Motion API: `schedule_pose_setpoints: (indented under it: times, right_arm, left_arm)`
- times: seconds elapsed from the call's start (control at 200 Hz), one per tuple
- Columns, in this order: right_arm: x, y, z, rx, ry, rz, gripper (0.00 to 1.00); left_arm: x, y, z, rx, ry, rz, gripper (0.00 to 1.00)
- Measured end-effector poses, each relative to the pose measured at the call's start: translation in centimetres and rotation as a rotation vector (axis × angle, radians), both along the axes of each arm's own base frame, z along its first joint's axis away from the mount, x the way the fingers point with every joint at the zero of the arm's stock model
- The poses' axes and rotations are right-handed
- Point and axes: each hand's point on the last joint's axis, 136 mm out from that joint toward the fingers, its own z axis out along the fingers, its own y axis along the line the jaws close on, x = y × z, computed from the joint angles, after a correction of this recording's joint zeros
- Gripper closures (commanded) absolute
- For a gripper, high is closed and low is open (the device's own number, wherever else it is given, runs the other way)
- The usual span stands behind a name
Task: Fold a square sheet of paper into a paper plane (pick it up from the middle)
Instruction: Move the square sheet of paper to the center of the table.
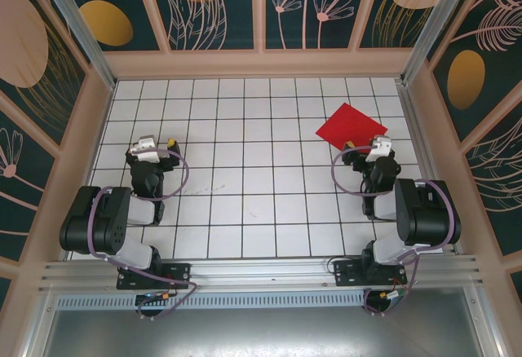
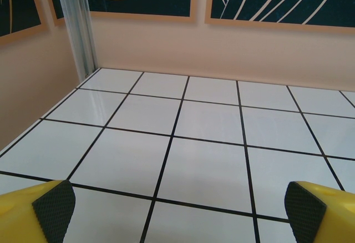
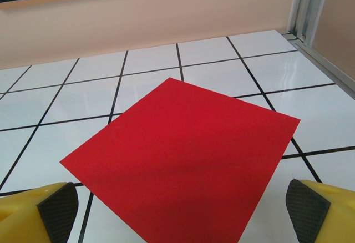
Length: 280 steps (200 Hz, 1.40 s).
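So the table [image 1: 245, 202] is a glossy white top with a black grid on it, boxed in by peachy walls [image 1: 261, 63] with dark teal panels [image 1: 306, 6] full of leaf and flower drawings, plus metal posts [image 1: 77, 23] in the far corners and a metal rail [image 1: 261, 275] along the near edge where both arms are bolted. Both arms are folded up pretty much the same way, elbows back near their bases and wrists pointing toward the far wall. The left gripper [image 1: 153, 147] hangs low over bare tiles on the left side, and its wrist cam shows the jaws spread wide, one dark pad [image 2: 54, 209] in each bottom corner with nothing between them. The right gripper [image 1: 371, 145] is spread just as wide, pads [image 3: 58, 212] way apart, holding nothing. The square sheet of paper [image 1: 352, 127] is bright red, lying flat on the far right part of the table and turned like a diamond, right in front of the right gripper [image 3: 177, 212]. From above, the gripper covers the sheet's near corner, and in the right wrist view the paper [image 3: 183, 154] gets cut off at the bottom edge, so I can't tell whether the fingers touch it or just hover above
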Motion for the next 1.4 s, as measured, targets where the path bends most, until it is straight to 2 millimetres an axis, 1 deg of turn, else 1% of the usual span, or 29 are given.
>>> schedule_pose_setpoints:
  times: [0.335,0.445,0.49,0.535,0.605,0.656,0.756,0.816,0.881,0.946,1.046,1.136,1.201,1.256,1.341,1.376,1.401]
  right_arm:
    - [0.0,0.6,0.3,-0.003,-0.007,0.030,0.01]
    - [-0.1,1.1,1.4,0.004,-0.006,0.050,0.01]
    - [0.4,1.2,2.2,0.015,0.005,0.050,0.01]
    - [1.0,1.2,3.4,0.032,0.002,0.050,0.01]
    - [1.4,1.2,5.2,0.058,-0.007,0.044,0.01]
    - [1.1,1.2,6.2,0.081,-0.005,0.037,0.01]
    - [0.3,1.1,7.1,0.143,0.031,0.016,0.01]
    - [0.1,0.9,7.3,0.196,0.068,-0.011,0.01]
    - [0.0,0.7,7.4,0.263,0.122,-0.042,0.01]
    - [0.1,0.8,7.2,0.316,0.180,-0.059,0.01]
    - [0.0,2.1,6.5,0.390,0.265,-0.008,0.02]
    - [-0.7,3.7,5.2,0.456,0.350,0.058,0.04]
    - [-1.4,4.9,4.4,0.492,0.401,0.101,0.07]
    - [-1.7,5.7,4.0,0.522,0.433,0.132,0.09]
    - [-2.2,6.8,3.2,0.548,0.482,0.172,0.10]
    - [-2.4,7.1,2.7,0.555,0.502,0.180,0.12]
    - [-2.5,7.3,2.4,0.560,0.517,0.188,0.16]
  left_arm:
    - [0.0,0.0,0.0,0.000,0.000,0.000,0.01]
    - [-0.5,-0.5,0.1,0.011,-0.003,-0.038,0.01]
    - [-1.0,-0.7,0.3,0.015,-0.011,-0.051,0.01]
    - [-1.4,-0.9,0.7,0.015,-0.022,-0.061,0.01]
    - [-1.8,-1.0,2.2,0.014,-0.050,-0.068,0.01]
    - [-2.1,-1.1,3.8,0.013,-0.085,-0.074,0.01]
    - [-3.0,-1.0,7.1,-0.014,-0.161,-0.070,0.01]
    - [-3.6,-0.7,8.5,-0.043,-0.186,-0.053,0.01]
    - [-4.2,-0.5,9.9,-0.079,-0.204,-0.041,0.01]
    - [-4.8,-0.1,11.3,-0.155,-0.214,-0.021,0.01]
    - [-6.1,0.9,13.2,-0.314,-0.228,0.041,0.01]
    - [-8.2,1.2,14.8,-0.442,-0.265,0.058,0.01]
    - [-9.5,0.8,15.5,-0.489,-0.280,0.026,0.01]
    - [-10.1,0.1,15.6,-0.522,-0.270,-0.015,0.01]
    - [-10.2,-1.3,15.1,-0.562,-0.205,-0.078,0.01]
    - [-10.1,-1.8,14.6,-0.576,-0.165,-0.099,0.01]
    - [-10.0,-2.2,14.3,-0.585,-0.132,-0.111,0.01]
